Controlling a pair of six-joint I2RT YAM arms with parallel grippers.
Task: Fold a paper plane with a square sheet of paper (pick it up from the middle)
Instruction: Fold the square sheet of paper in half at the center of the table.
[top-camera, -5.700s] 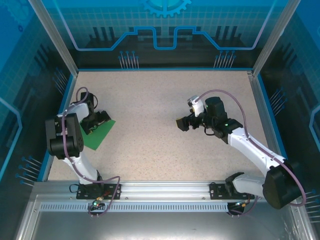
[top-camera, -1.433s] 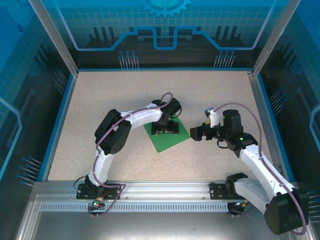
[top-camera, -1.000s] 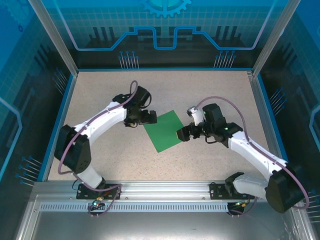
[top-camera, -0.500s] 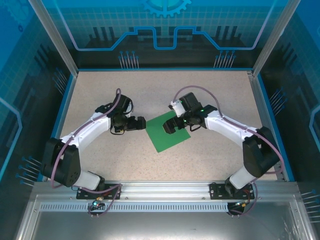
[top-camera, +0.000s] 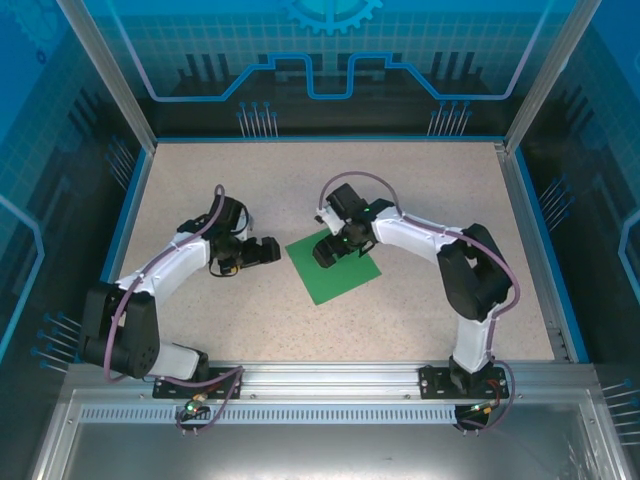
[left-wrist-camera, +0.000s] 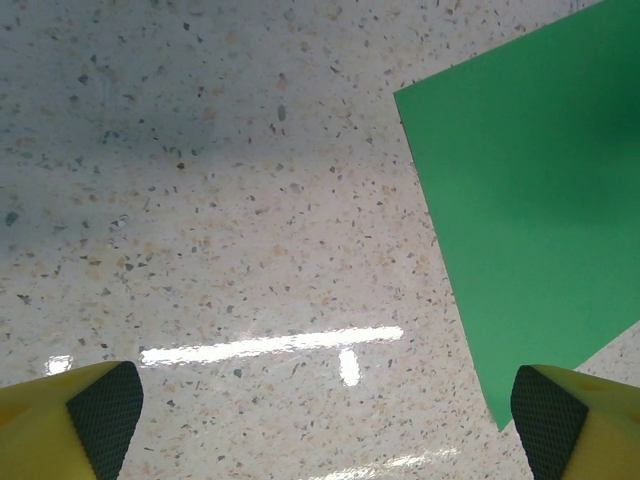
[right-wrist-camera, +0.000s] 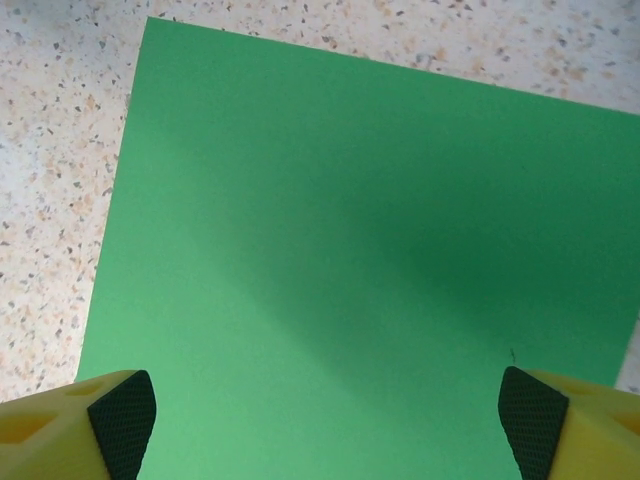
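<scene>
Green square sheet of paper (top-camera: 343, 279) lies flat and unfolded on speckled table (top-camera: 430, 200), mid-workspace. Right gripper (right-wrist-camera: 325, 410) is over the sheet, fingers spread wide, holding nothing. Left gripper (left-wrist-camera: 325, 420) is over bare table just beside the sheet's left edge, fingers also wide, empty.

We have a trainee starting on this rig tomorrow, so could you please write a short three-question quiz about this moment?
1. True or false: the square sheet of paper lies flat and unfolded on the table.
2. Which jaws stand open above the sheet's middle: A left jaws, B right jaws, C neither?
3. What colour is the sheet?

Key: 1 true; 2 B; 3 green.
</scene>
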